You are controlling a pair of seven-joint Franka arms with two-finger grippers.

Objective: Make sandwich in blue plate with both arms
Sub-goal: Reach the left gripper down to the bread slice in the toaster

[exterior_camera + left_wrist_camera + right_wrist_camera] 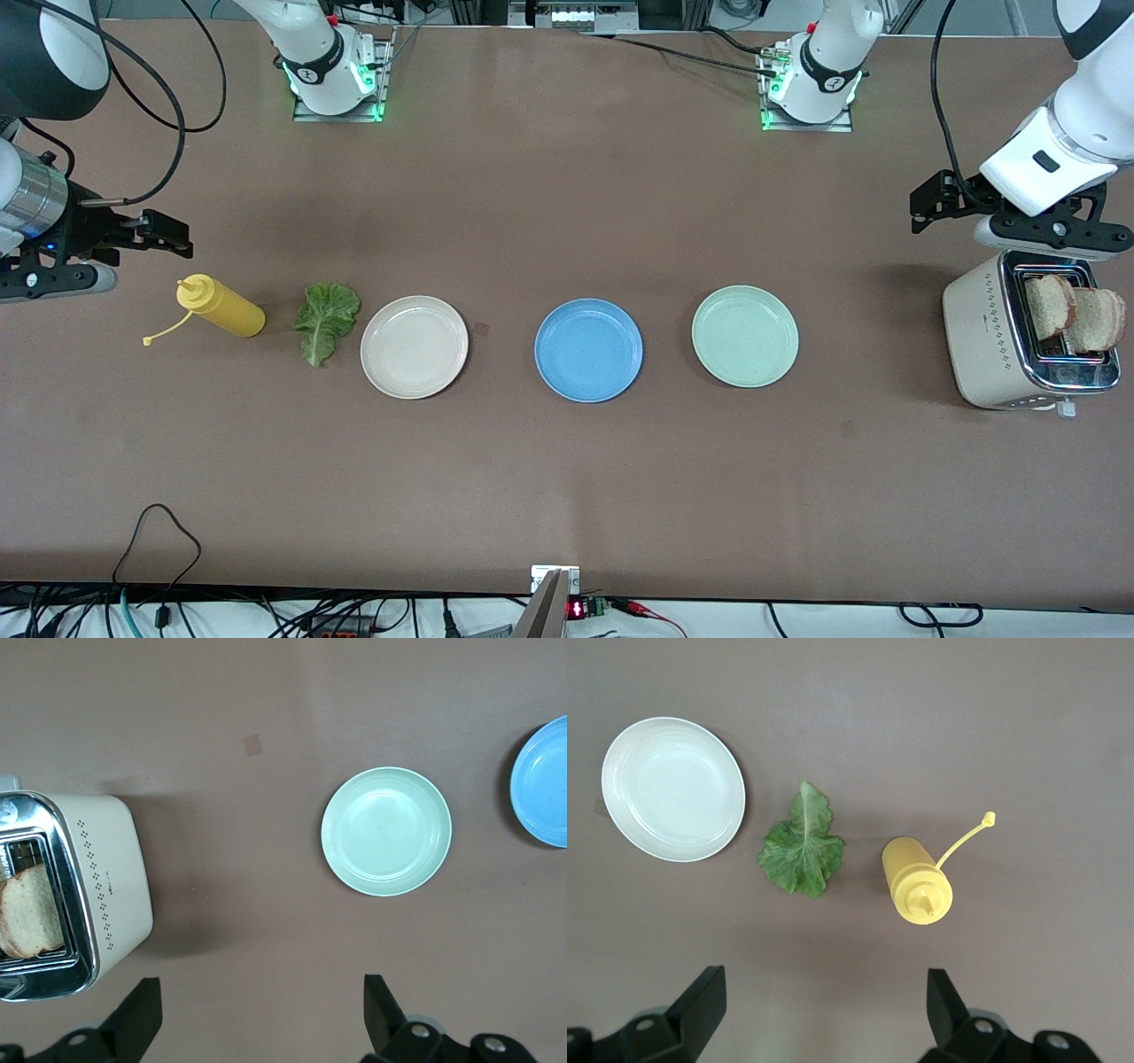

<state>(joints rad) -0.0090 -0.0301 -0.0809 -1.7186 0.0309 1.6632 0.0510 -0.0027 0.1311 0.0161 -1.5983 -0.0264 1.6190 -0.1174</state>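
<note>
- Blue plate [588, 349]: bare, mid-table, between cream plate [414, 346] and mint plate [745, 336], both bare too.
- Toaster [992, 341], at the left arm's end: two bread slices [1075, 317] stand in its slots, lower halves hidden.
- Lettuce [325, 322] flat on the table, between cream plate and mustard bottle [221, 307]; bottle upright, cap off on its tether.
- Left gripper [261, 1014] above the table by the toaster, fingers spread, holding nothing; fingertips visible in the wrist view.
- Right gripper [824, 1010] above the table near the bottle, fingers spread, holding nothing.
</note>
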